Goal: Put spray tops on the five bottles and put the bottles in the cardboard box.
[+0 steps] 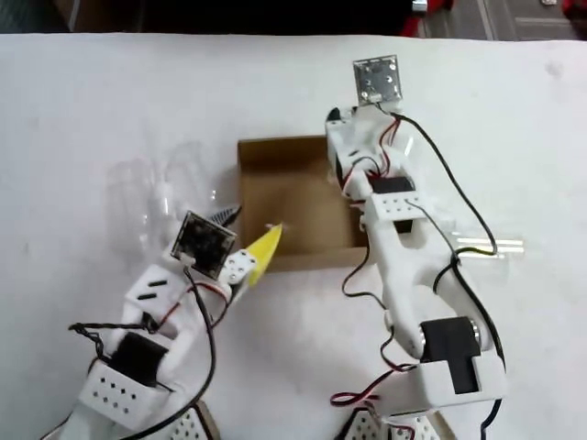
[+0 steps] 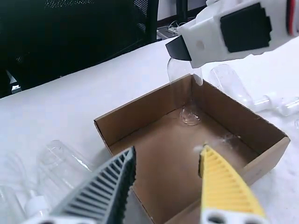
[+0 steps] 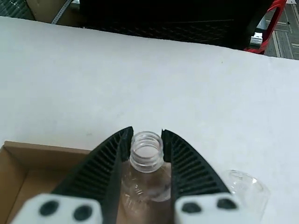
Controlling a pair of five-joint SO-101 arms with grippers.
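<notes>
Left gripper [image 2: 168,150] fingers were held apart over the near left corner of the cardboard box [image 2: 140,114], likely ready to help. Right gripper [image 3: 145,135] fingers were clamped on a topless bottle [image 3: 146,184], stood upright in its far right corner.

no readable text, labels, numbers, or signs anywhere

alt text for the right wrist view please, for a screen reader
The right gripper holds a clear bottle with no spray top by its threaded neck, with the open cardboard box below it. A second bottle lies on the white table nearby.
</notes>
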